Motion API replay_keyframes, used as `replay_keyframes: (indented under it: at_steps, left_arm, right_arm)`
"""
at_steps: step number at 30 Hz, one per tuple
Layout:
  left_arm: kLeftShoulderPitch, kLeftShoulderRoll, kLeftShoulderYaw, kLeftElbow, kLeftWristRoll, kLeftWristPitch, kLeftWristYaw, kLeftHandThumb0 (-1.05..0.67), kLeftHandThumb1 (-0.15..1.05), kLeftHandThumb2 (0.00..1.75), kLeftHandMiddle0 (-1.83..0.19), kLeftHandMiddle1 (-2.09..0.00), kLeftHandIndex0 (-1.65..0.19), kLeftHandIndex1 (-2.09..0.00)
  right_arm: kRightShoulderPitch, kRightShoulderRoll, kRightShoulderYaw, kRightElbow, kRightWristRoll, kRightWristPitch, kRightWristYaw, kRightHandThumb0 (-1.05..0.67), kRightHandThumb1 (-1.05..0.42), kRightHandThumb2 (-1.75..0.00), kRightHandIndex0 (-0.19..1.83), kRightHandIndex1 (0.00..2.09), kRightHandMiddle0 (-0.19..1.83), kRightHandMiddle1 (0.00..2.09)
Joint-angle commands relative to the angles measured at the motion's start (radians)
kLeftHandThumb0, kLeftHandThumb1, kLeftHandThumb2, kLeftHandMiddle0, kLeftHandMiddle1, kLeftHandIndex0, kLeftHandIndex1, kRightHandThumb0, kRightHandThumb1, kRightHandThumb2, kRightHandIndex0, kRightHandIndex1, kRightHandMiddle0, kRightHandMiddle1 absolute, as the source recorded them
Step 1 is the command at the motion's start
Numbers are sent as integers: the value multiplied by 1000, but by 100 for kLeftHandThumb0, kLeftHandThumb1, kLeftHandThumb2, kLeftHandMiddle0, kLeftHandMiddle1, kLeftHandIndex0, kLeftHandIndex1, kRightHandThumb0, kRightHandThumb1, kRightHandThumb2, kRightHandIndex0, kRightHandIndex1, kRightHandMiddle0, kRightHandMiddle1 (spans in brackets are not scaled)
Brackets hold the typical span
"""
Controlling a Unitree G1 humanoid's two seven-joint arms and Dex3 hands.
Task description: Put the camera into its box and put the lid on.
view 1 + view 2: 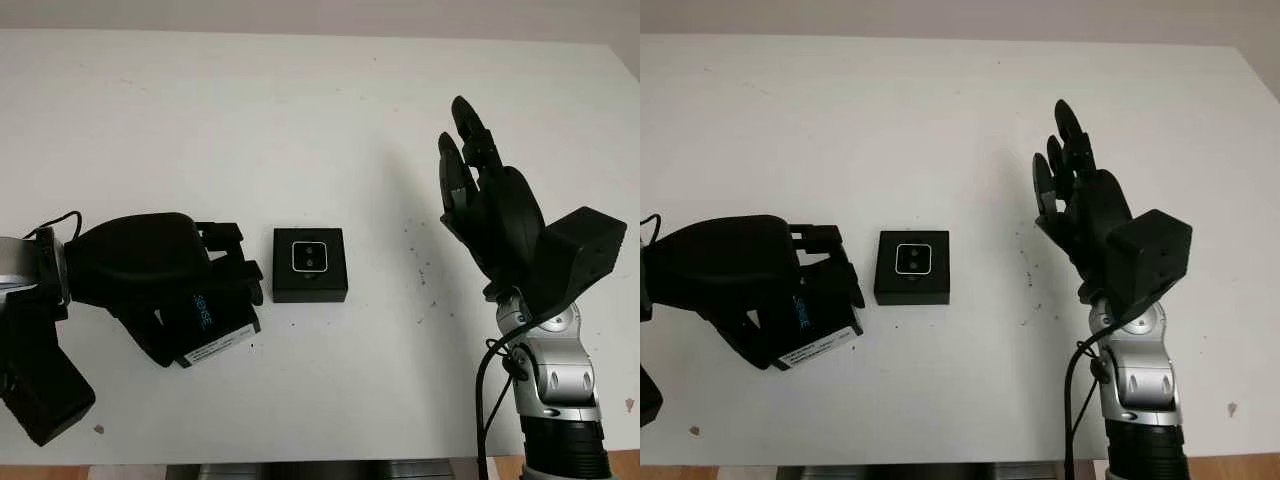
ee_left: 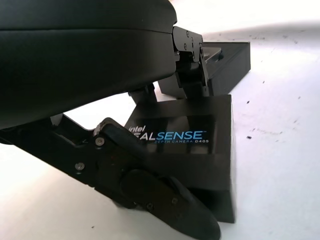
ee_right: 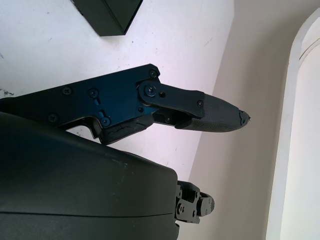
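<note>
Two black things lie on the white desk [image 1: 300, 120]: the box [image 1: 310, 265], open on top with the camera [image 1: 309, 257] seated inside it, and the lid [image 1: 215, 325], which bears blue RealSense lettering and a white label on its edge. The left hand [image 1: 175, 285] is on the lid, its fingers [image 2: 165, 195] curled around it with one pressed along the near side edge and the others over the far edge; whether the lid is lifted off the desk or touching it cannot be told. The box lies just beside this hand's fingertips, on the side toward the other hand, apart from the lid. The right hand [image 1: 485, 200] is open and holds nothing, raised above the desk with its fingers pointing away from the robot, well apart from the box, which lies off toward its palm side, between the two hands.
</note>
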Motion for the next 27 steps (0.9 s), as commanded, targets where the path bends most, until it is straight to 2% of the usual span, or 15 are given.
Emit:
replay_keyframes:
  at_steps: [1,4,6,11,13,14,16,18,19,20,22,24,25,27]
  left_arm:
    - [-1,13,9,-17,20,26,0,-13,96,5,-25,-173,-28,-158]
    - [-15,24,14,-36,-7,80,-18,-12,98,6,-25,-170,-25,-162]
    - [-32,28,20,-43,-5,93,-12,-13,99,6,-24,-158,-24,-155]
    - [-102,41,26,-46,0,119,-14,-13,101,6,-13,-191,-24,-145]
    - [-135,44,26,-41,6,132,-16,-17,101,6,-14,-188,-24,-150]
    - [-148,44,25,-38,-12,153,-28,-20,101,6,-15,-190,-23,-153]
    - [-174,36,16,-36,-96,231,-91,-30,103,6,-19,-174,-23,-154]
    - [-201,27,13,-55,-177,319,-158,-34,103,6,-18,-173,-23,-151]
    - [-211,22,16,-70,-213,362,-185,-35,103,5,-16,-193,-24,-148]
    - [-220,14,20,-78,-248,388,-200,-35,102,5,-18,-201,-26,-146]
    - [-224,-12,33,-82,-332,438,-215,-33,97,4,-28,-208,-32,-142]
    - [-227,-28,39,-85,-375,458,-220,-33,95,4,-29,-209,-35,-139]
    - [-231,-36,40,-86,-392,468,-224,-34,95,5,-29,-206,-35,-139]
    - [-240,-52,40,-89,-426,491,-236,-34,95,5,-35,-185,-37,-137]
  right_arm:
    - [10,3,-1,-12,8,-13,3,-71,-105,-61,-3,6,-12,22]
    - [10,8,-2,-13,12,-11,0,-70,-105,-62,-2,6,-12,24]
    - [10,11,-3,-13,14,-11,-3,-69,-105,-62,-1,7,-12,27]
    - [11,10,-1,-15,14,-2,-5,-70,-105,-62,-1,7,-13,30]
    - [9,10,0,-12,12,-3,-6,-70,-105,-62,0,7,-13,31]
    - [8,10,0,-12,12,-3,-7,-70,-105,-62,0,7,-13,31]
    - [7,11,1,-14,12,4,-10,-68,-105,-62,0,7,-14,33]
    - [6,11,2,-16,12,7,-11,-68,-105,-62,0,7,-14,34]
    - [5,10,3,-15,11,5,-11,-68,-105,-62,0,7,-14,35]
    - [3,9,4,-14,10,4,-10,-67,-105,-62,0,7,-15,35]
    - [-2,6,8,-9,9,5,-6,-67,-105,-62,-1,6,-17,38]
    - [-7,6,11,-5,9,10,-7,-67,-105,-62,0,6,-18,42]
    - [-9,9,12,-3,10,14,-8,-67,-105,-62,-1,6,-19,43]
    - [-14,10,13,3,16,18,-4,-66,-105,-62,-1,6,-19,44]
